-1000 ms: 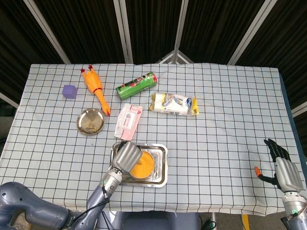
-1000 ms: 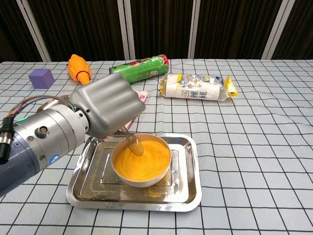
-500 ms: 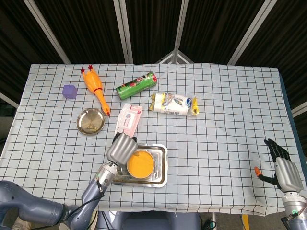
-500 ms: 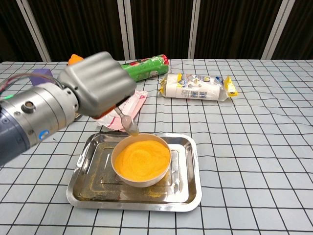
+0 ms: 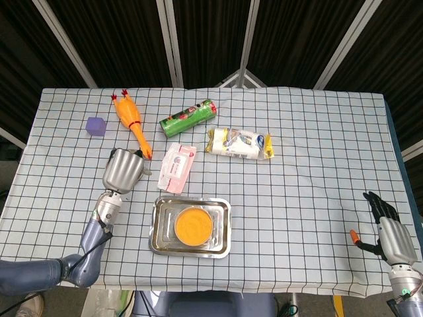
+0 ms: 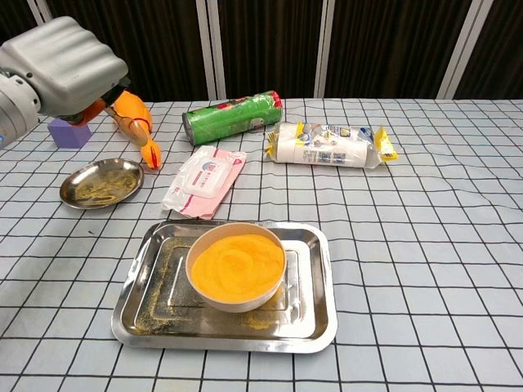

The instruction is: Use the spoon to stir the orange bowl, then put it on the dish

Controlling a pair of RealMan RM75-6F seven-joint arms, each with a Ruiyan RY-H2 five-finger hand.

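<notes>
While left hand (image 5: 123, 170) hovers fisted above dish (image 6: 101, 183) — spoon in grip, right hand (image 5: 388, 229) spread, empty — over table near right edge.

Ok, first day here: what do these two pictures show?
It is a two-armed robot with humanlike hands, steered by a person. One picture looks down from its head, the other forward from its chest. On the checked tablecloth sit a bowl of orange powder in a steel tray, a round metal dish, an orange rubber chicken, a green can, a pink wipes pack, a white packet and a purple cube. The left hand hangs curled above the dish; it holds a spoon. The right hand is open, empty.
</notes>
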